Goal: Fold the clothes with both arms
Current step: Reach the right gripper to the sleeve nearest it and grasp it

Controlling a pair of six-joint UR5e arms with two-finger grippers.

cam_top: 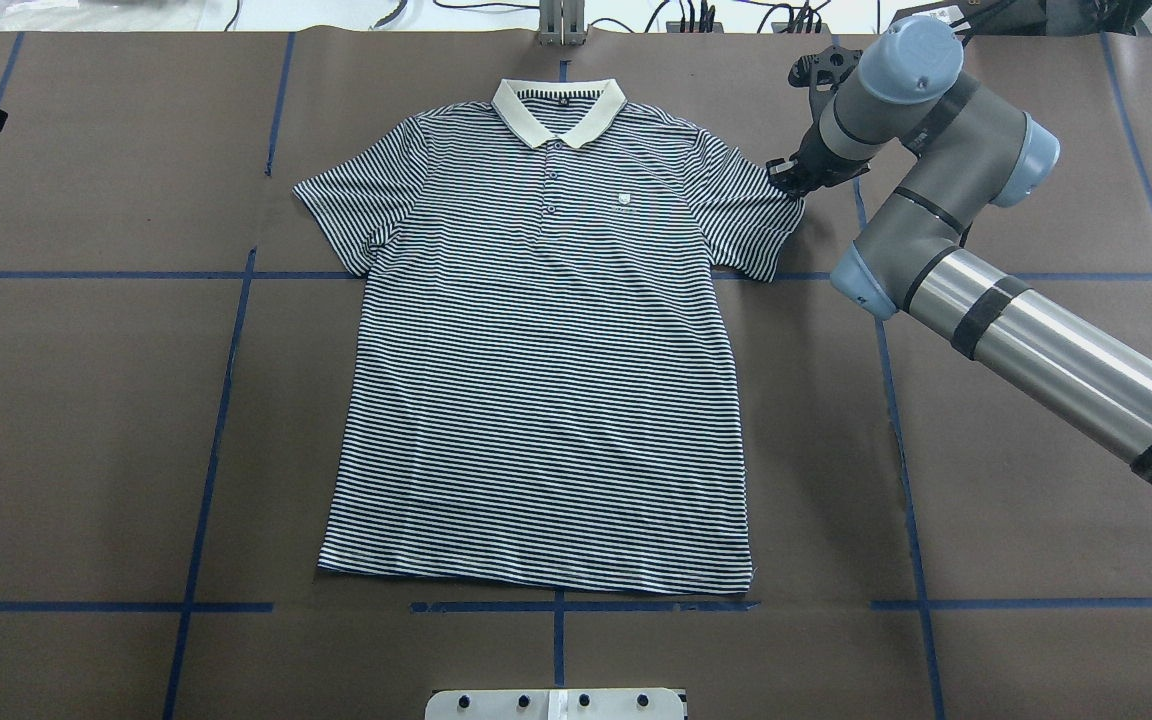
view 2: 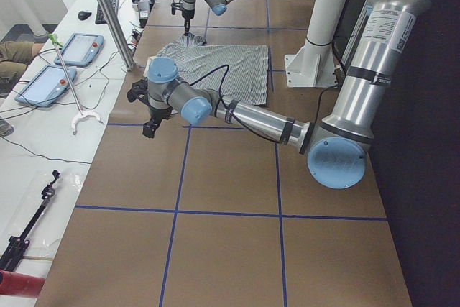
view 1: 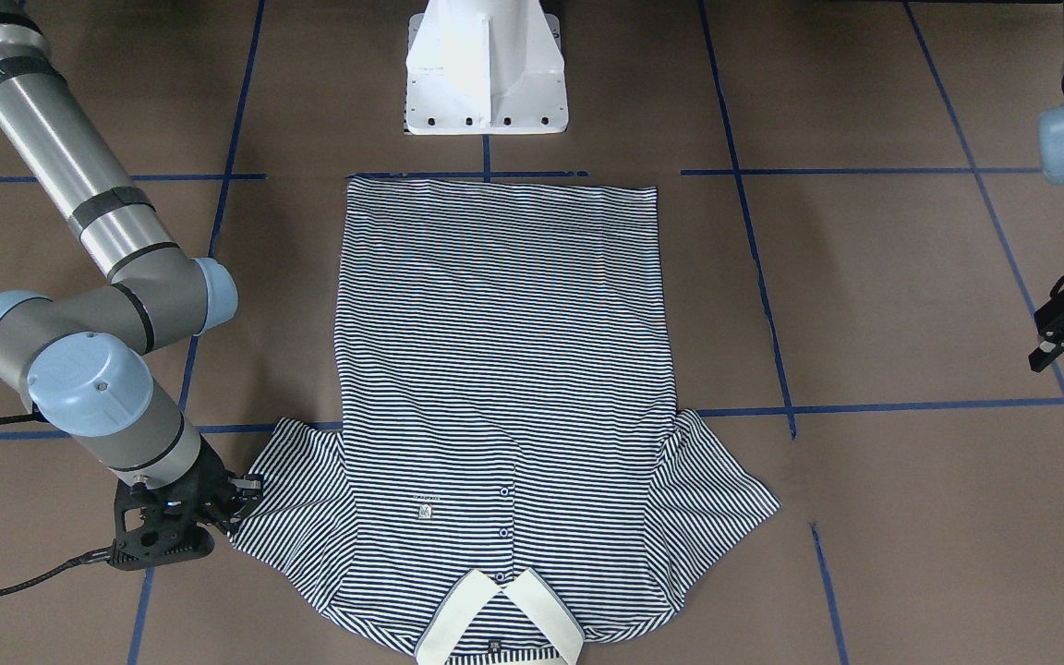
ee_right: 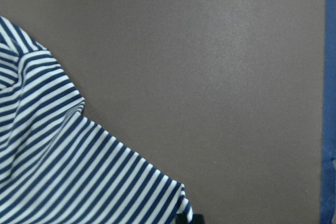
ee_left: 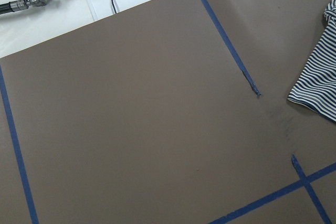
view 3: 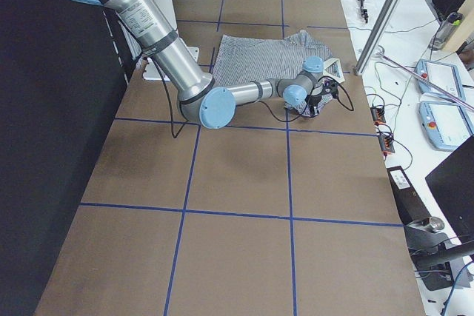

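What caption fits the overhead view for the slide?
Striped polo shirt laid flat; right end effector at its sleeve edge.

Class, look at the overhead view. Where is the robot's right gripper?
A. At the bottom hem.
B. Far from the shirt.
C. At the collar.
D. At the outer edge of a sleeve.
D: the right gripper is down at the cuff of one sleeve of the polo shirt, at or very near the striped cloth.

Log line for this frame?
polo shirt: flat, unfolded | right gripper: at sleeve edge, grasp unclear | left gripper: clear of shirt
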